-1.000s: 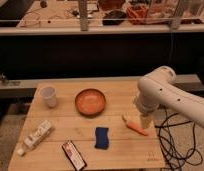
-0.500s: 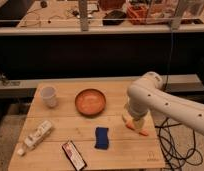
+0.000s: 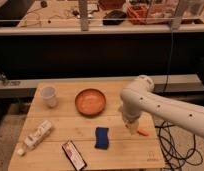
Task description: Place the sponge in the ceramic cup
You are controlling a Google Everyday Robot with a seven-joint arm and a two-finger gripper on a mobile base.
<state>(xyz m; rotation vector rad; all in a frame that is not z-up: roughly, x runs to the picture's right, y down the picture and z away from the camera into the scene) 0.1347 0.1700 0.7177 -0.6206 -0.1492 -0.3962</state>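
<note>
A light wooden table [image 3: 65,122] is seen filling the lower part of the camera view, in front of a dark counter. A white robot arm [image 3: 150,102] is stretched in from the right over the table's right side, bent at a rounded elbow. Its gripper [image 3: 131,126] is pointed downward above the tabletop, right of the sponge and well apart from the cup; its jaws are spread wide and nothing is held in them. A small orange object [image 3: 142,133] is seen lying on the wood just beside the gripper.

A wide, shallow orange-brown bowl [image 3: 90,101] is set near the middle of the table's far side. A white bottle [image 3: 37,135] is laid on its side near the left edge. A flat white and pink slab with a black edge [image 3: 74,155] is placed at the front edge. The dark blue sponge [image 3: 101,137] is found lying flat in front of the bowl, between the slab and the gripper. The white ceramic cup [image 3: 48,96] is stood upright at the far left, just left of the bowl, well apart from the sponge.
</note>
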